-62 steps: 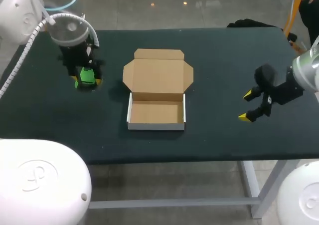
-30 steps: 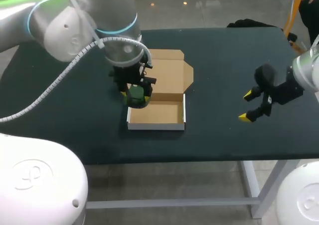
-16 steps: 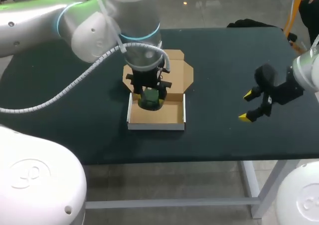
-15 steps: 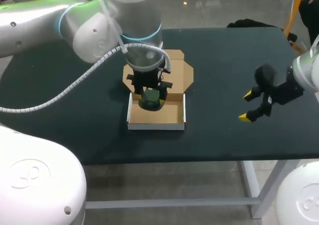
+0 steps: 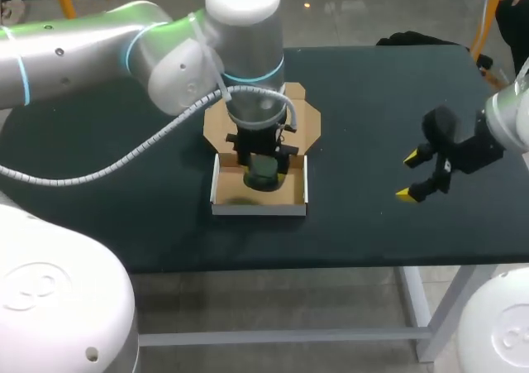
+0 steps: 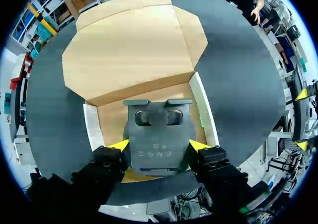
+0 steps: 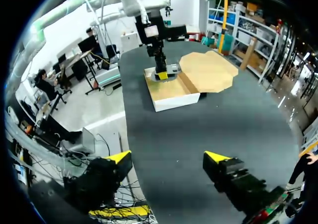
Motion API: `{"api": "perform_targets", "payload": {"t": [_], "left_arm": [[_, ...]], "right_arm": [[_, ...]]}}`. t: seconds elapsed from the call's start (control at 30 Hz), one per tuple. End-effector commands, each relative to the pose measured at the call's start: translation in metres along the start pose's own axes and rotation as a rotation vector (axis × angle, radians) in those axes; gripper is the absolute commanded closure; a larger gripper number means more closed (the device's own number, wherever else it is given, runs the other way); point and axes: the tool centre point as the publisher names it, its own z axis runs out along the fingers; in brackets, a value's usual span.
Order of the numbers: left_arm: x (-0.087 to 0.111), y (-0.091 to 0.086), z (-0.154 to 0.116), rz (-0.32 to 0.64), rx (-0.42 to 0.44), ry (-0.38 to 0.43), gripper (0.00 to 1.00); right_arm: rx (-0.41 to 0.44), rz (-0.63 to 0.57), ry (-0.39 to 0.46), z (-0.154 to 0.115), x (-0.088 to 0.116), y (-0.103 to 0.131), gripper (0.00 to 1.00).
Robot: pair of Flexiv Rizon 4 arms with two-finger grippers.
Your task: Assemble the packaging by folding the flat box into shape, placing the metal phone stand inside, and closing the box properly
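Observation:
The cardboard box (image 5: pixel 259 210) lies in the middle of the table as an open tray with its lid (image 5: pixel 307 125) flat behind it. My left gripper (image 5: pixel 263 171) hangs over the tray, shut on the dark grey metal phone stand (image 5: pixel 265 174). In the left wrist view the stand (image 6: pixel 158 134) sits between both yellow-tipped fingers of the left gripper (image 6: pixel 159 145), above the tray's floor (image 6: pixel 112 124); whether it touches the floor is unclear. My right gripper (image 5: pixel 409 177) stands open and empty to the right of the box. The right wrist view shows the right gripper (image 7: pixel 168 159) far from the box (image 7: pixel 171 97).
The dark table (image 5: pixel 372 241) has free room on both sides of the box. A black bundle (image 5: pixel 409 38) lies at the far right edge. My left arm covers much of the lid in the head view.
My left arm has carried the stand from the table's left side rightward to over the box tray and lowered it there. The right arm has kept still.

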Motion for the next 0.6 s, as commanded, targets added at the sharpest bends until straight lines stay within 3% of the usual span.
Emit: {"api": "perform_targets", "payload": {"t": [0.03, 0.6], "left_arm": [[0.0, -0.001, 0.009, -0.003, 0.001, 0.001, 1.0], [-0.007, -0.006, 0.043, -0.043, -0.003, -0.035, 1.0]], "right_arm": [[-0.002, -0.001, 0.002, -0.001, 0.0, 0.0, 0.0], [-0.002, -0.001, 0.002, -0.001, 0.0, 0.0, 0.0]]}}
